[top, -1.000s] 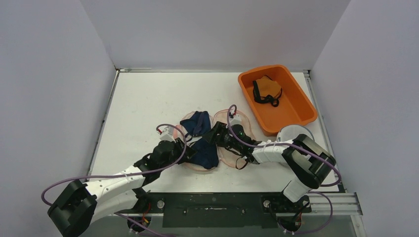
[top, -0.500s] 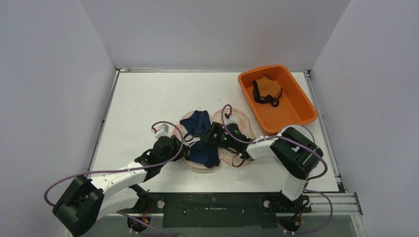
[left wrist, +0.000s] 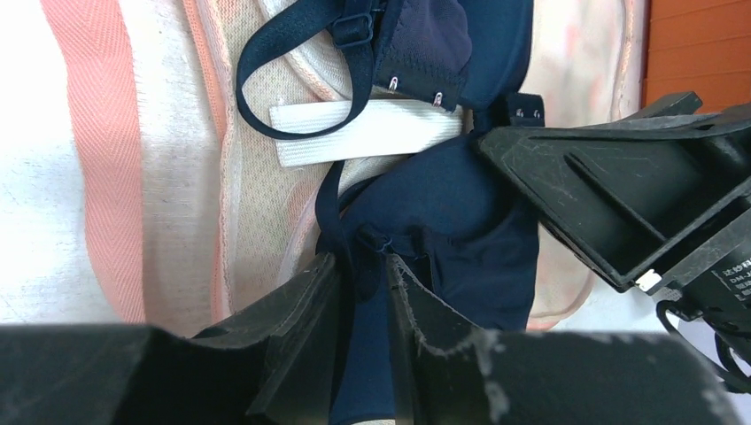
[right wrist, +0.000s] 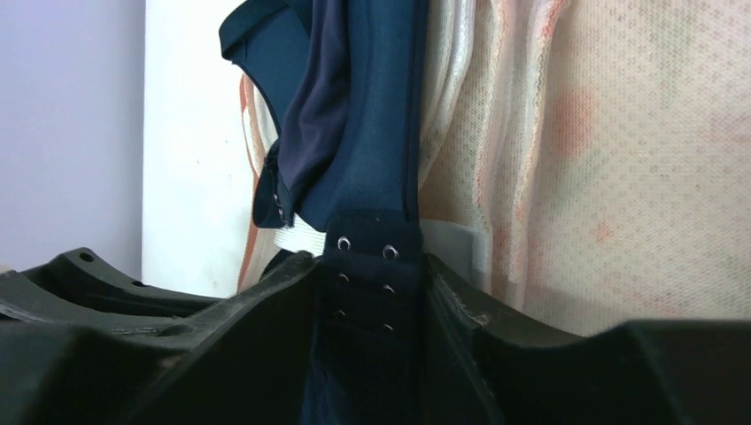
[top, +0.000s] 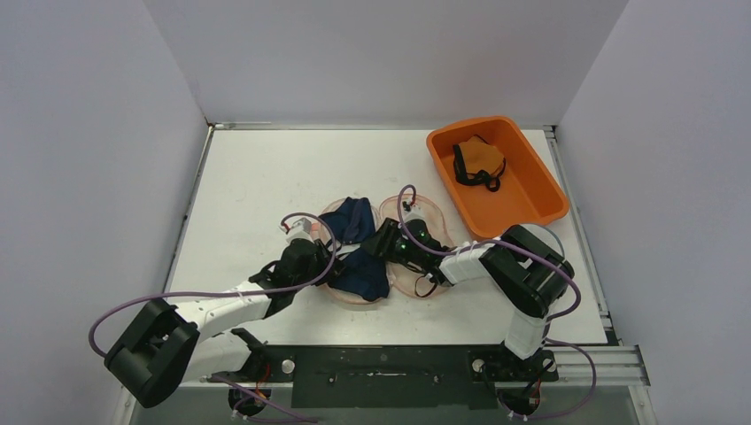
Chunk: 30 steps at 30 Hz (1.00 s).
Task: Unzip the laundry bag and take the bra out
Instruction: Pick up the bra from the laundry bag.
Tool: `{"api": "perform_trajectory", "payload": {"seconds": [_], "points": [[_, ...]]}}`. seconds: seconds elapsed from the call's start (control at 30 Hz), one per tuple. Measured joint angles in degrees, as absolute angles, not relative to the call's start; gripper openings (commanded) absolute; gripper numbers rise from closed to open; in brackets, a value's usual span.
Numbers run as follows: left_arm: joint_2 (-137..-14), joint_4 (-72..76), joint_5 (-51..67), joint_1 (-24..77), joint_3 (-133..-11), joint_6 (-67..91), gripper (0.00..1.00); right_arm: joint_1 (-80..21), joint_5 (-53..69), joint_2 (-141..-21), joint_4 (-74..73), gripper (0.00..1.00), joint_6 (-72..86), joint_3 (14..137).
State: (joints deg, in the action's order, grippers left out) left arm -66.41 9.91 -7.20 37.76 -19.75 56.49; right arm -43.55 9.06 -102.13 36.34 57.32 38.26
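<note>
L tool [left wrist: 359, 266] pinches bra, R tool [right wrist: 370, 266] open around its band; label [left wrist: 731, 276] illegible.

A robot lab cell: a white tabletop [top: 266, 168] boxed by plain walls [top: 381, 53], two arms [top: 221, 310] bolted to a near metal rail [top: 390, 363].

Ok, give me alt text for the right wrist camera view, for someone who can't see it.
The right gripper has the hook-and-eye band of a navy bra between its two open black fingers. Behind it lies the peach mesh laundry bag on a white table.
</note>
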Motion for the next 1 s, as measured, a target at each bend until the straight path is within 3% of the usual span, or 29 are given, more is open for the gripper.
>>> {"api": "perform_trajectory", "payload": {"seconds": [0.07,0.2,0.67,1.0], "points": [[-66.7,10.1,-6.9,37.8,-19.7,56.3,0.23,-43.5,9.2,-102.1,36.8,0.59,57.8,38.3],[-67.9,10.8,-6.2,37.8,-19.8,56.2,0.22,-43.5,9.3,-102.1,37.0,0.58,58.2,38.5],[-70.1,12.7,-3.7,37.8,-19.8,56.1,0.22,-43.5,10.1,-105.6,39.4,0.07,60.5,39.9],[-63.4,9.8,-3.6,37.6,-19.8,56.1,0.27,-43.7,9.8,-100.2,34.5,0.05,54.5,39.8]]}}
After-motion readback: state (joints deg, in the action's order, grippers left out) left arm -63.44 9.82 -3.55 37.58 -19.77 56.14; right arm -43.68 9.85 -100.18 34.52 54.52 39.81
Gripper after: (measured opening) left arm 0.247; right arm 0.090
